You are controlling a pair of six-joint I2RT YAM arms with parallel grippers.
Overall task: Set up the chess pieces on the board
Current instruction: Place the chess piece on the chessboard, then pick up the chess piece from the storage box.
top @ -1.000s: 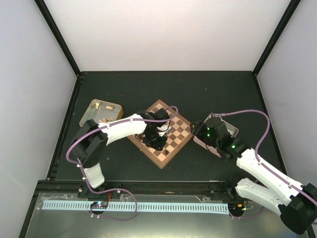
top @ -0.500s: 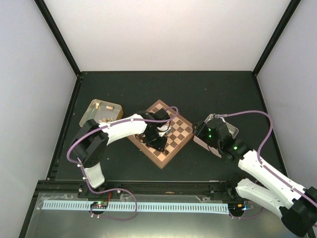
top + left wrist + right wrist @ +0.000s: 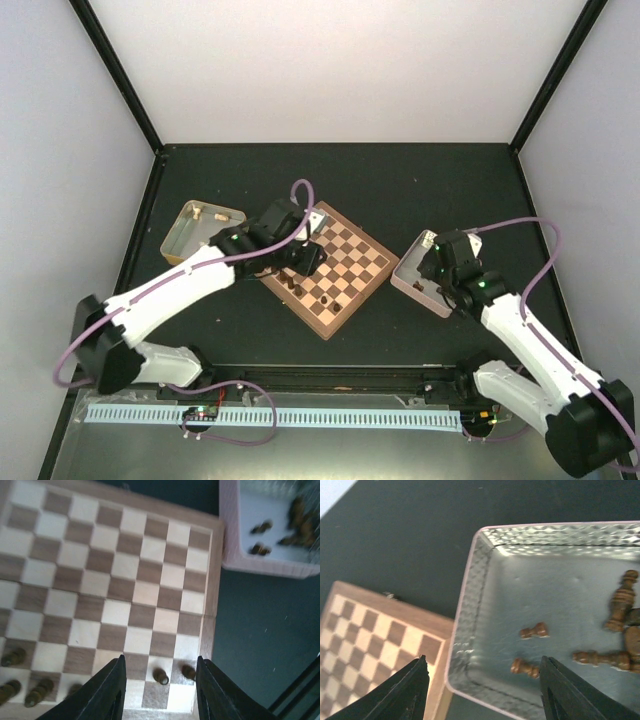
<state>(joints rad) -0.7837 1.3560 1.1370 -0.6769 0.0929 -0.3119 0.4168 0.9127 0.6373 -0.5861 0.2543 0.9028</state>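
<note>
A: State of left pincer [image 3: 159, 685]?
B: Apart, empty. Two chess pieces [image 3: 160, 676] stand below, between its fingers, on the board [image 3: 125, 580].
A: And right pincer [image 3: 482, 685]?
B: Apart, empty, over the pink tray [image 3: 470, 605]; more pieces lie just ahead.

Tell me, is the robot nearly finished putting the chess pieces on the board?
Not nearly. A few tiny dark brown wooden chess pieces already stand along one edge of the checked wooden chessboard. Nothing is in hand: the left tool and right tool are both open and empty. Several more pieces lie in the pink metal tray, under the right tool.
</note>
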